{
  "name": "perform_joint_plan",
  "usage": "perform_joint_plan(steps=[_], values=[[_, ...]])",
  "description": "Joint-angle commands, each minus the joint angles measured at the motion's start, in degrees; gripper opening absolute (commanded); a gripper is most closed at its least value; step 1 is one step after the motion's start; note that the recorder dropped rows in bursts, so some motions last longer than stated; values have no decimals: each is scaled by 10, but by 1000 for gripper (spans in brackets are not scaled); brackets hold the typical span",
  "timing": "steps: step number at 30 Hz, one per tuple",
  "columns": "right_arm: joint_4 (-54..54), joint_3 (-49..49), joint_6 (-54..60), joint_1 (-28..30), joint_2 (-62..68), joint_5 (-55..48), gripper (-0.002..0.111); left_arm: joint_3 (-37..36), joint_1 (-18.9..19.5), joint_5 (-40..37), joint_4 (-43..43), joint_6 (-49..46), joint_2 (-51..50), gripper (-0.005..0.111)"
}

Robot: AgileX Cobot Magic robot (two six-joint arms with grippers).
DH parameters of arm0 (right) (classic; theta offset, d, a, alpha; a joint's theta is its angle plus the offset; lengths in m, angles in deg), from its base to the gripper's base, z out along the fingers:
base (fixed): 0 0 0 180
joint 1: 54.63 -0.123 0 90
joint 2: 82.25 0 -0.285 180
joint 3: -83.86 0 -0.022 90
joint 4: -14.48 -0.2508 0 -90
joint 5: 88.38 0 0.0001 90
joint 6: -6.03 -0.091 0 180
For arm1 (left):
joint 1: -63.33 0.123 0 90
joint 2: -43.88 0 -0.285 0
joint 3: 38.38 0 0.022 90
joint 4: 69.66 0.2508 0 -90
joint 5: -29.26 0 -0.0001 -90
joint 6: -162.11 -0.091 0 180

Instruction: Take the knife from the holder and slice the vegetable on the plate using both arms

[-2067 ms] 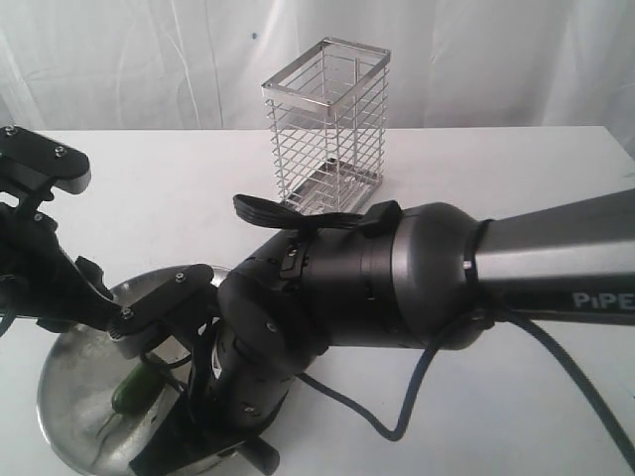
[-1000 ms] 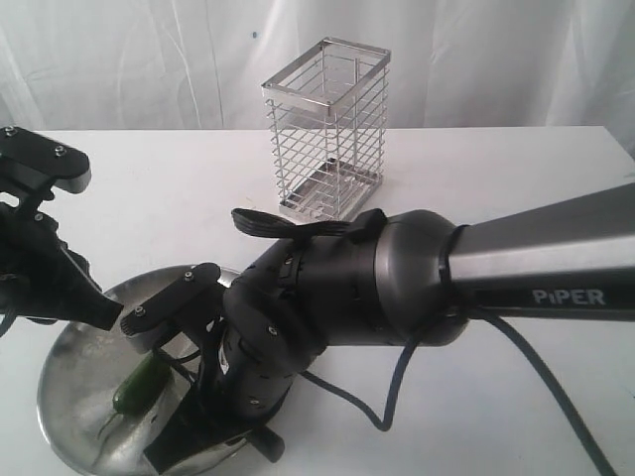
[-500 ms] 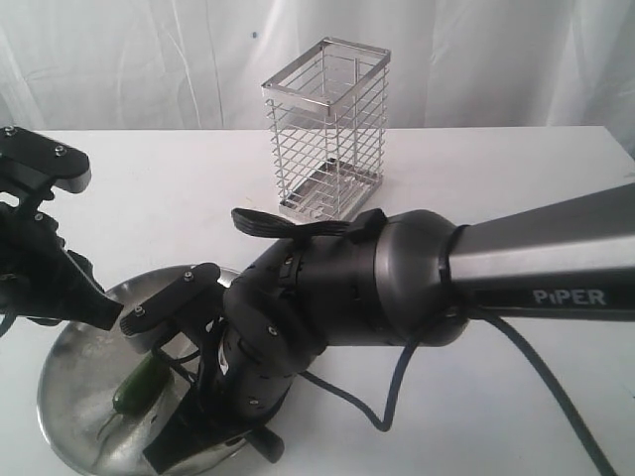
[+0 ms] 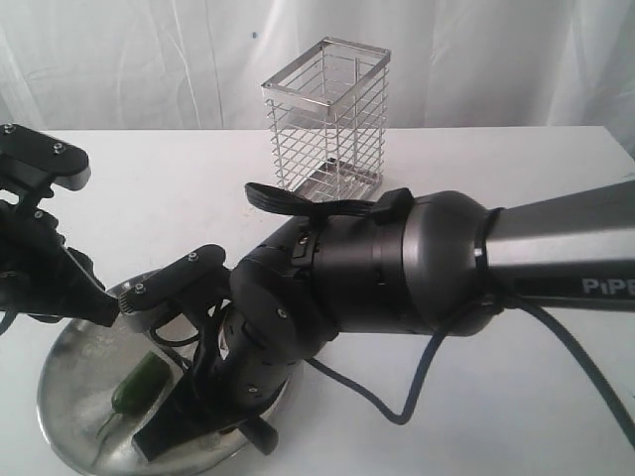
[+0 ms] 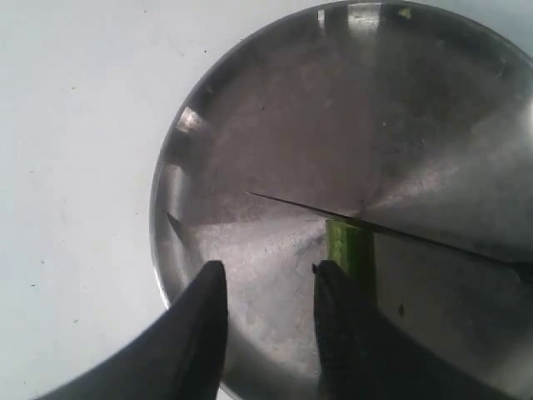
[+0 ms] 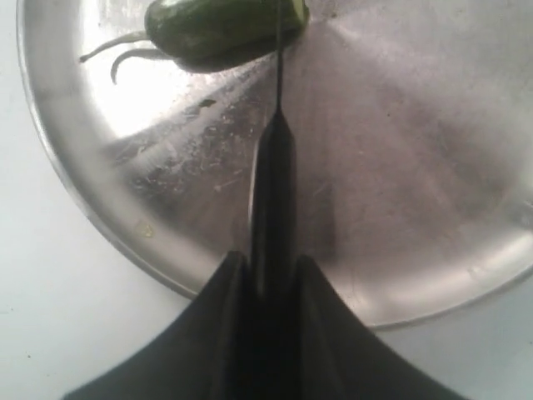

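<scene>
The steel plate [image 4: 62, 369] lies at the front left with the green chili [image 4: 139, 383] on it. My right gripper [image 6: 271, 260] is shut on the black handle of the knife [image 6: 273, 187]. Its thin blade stands edge-on and runs to the chili's [image 6: 218, 25] blunt end. In the left wrist view the blade [image 5: 400, 233] crosses the chili [image 5: 350, 243]. My left gripper [image 5: 270, 268] is open over the plate [image 5: 250, 125] with nothing between its fingers; one finger [image 5: 337, 325] is right beside the chili. The wire holder [image 4: 325, 127] stands empty at the back.
The bulky right arm [image 4: 417, 273] stretches from the right edge across the middle, with a dark cable [image 4: 417, 382] looping over the white table. The left arm [image 4: 40, 258] stands at the plate's left rim. White curtains hang behind the table.
The left gripper has stayed in place and closed partly. The right arm pushed left, then came back right and rose slightly, knife still held.
</scene>
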Motion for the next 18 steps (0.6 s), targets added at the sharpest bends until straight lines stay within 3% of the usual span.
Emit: perform_joint_plan(steps=[1, 18], values=[[-10, 0, 5, -11, 2, 8, 0, 1, 1, -1, -4, 5, 3, 40], [-6, 0, 5, -11, 28, 2, 0, 1, 1, -6, -4, 5, 3, 40]])
